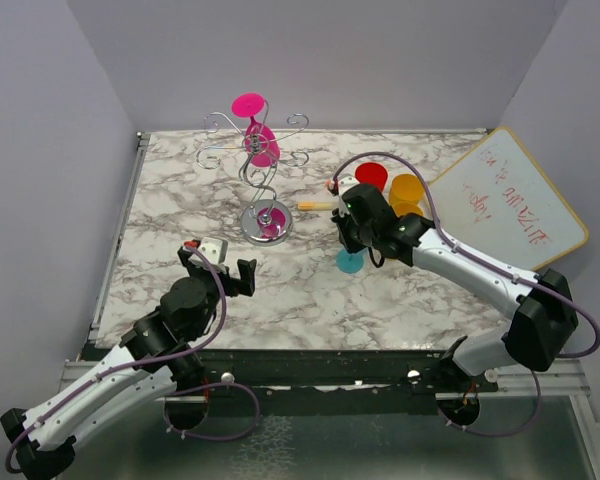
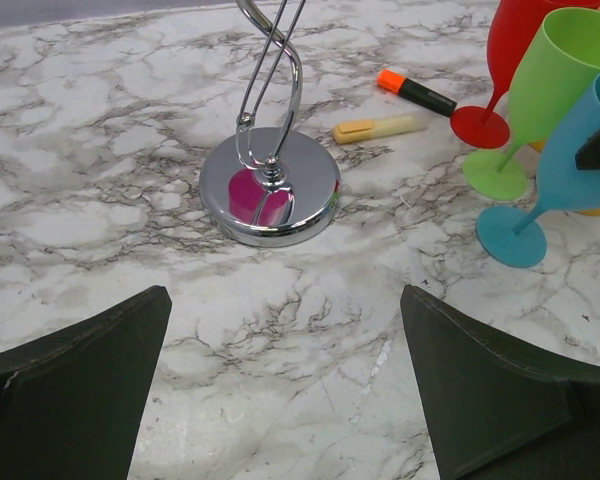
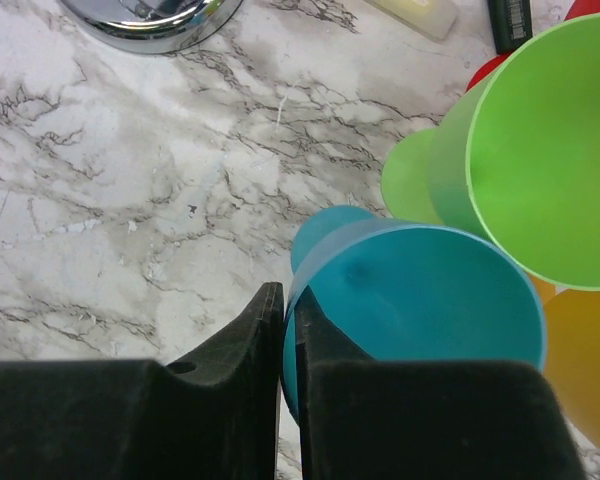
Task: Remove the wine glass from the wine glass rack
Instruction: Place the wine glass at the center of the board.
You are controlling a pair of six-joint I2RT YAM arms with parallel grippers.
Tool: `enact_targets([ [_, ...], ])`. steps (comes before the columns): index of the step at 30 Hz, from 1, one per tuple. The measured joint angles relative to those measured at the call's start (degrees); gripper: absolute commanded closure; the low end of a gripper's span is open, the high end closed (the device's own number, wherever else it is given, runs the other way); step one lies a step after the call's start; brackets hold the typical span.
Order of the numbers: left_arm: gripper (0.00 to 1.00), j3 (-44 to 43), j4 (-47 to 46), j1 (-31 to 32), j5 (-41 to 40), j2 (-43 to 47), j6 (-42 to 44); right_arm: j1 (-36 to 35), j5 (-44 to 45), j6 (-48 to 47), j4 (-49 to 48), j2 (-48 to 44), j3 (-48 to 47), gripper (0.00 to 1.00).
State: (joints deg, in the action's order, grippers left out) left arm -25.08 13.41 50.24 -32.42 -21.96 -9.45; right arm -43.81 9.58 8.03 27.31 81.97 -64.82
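Note:
The chrome wine glass rack [image 1: 255, 160] stands at the back left of the marble top, its round base [image 2: 310, 195] mirror-bright. A pink wine glass [image 1: 258, 135] hangs upside down from its scroll arms. My right gripper [image 3: 288, 300] is shut on the rim wall of a blue wine glass [image 3: 430, 300], one finger inside the bowl and one outside. That blue wine glass [image 2: 580, 160] is upright, right of the rack, and its foot [image 1: 350, 262] looks set on the marble. My left gripper [image 2: 285, 340] hangs open and holds nothing, well above the table in front of the rack base.
A green glass [image 3: 550, 150], a red glass [image 1: 371, 176] and two orange glasses [image 1: 407, 188] stand bunched behind the blue one. A yellow highlighter [image 2: 378, 127] and an orange marker [image 2: 417, 92] lie between rack and glasses. A whiteboard [image 1: 515, 200] leans at the right.

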Motion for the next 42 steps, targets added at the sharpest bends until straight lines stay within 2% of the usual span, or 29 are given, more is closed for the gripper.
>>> enact_targets([
  [1, 0.01, 0.0, 0.0, 0.0, 0.0, 0.11, 0.0, -0.02, 0.0, 0.02, 0.11, 0.31, -0.37, 0.86],
  [5, 0.01, 0.0, 0.0, 0.0, 0.0, 0.55, 0.02, 0.0, 0.0, 0.31, 0.37, 0.52, -1.01, 0.67],
  [16, 0.01, 0.0, 0.11, 0.0, -0.28, 0.7, -2.43, 0.0, 0.0, 0.48, 2.86, -0.24, -4.59, 0.63],
  [24, 0.01, -1.79, 1.18, -0.02, 0.35, 0.9, -3.87, -0.02, -1.09, 1.42, 3.06, -6.69, -4.98, 0.59],
  [27, 0.01, -2.58, 1.68, -0.04, 1.73, 0.28, -3.85, 0.0, -1.11, 2.01, 3.08, -7.65, -6.82, 0.59],
  [30, 0.01, -4.74, 2.36, -0.04, 4.24, -2.1, -3.74, -0.02, -0.96, 2.73, 2.84, -7.67, -8.44, 0.52],
  [33, 0.01, -8.33, 2.54, -0.04, 7.96, -5.73, -3.63, 0.0, 0.44, 3.52, 2.32, -7.52, -9.09, 0.5],
  [38, 0.01, -14.34, 2.71, -0.04, 11.08, -12.52, -3.72, 0.0, 4.63, 3.96, 2.82, -1.4, -16.76, 0.5],
  [42, 0.01, -14.75, 4.33, -0.04, 11.1, -13.73, -3.93, 0.48, 6.32, 3.48, 2.93, 6.62, -26.34, 0.5],
])
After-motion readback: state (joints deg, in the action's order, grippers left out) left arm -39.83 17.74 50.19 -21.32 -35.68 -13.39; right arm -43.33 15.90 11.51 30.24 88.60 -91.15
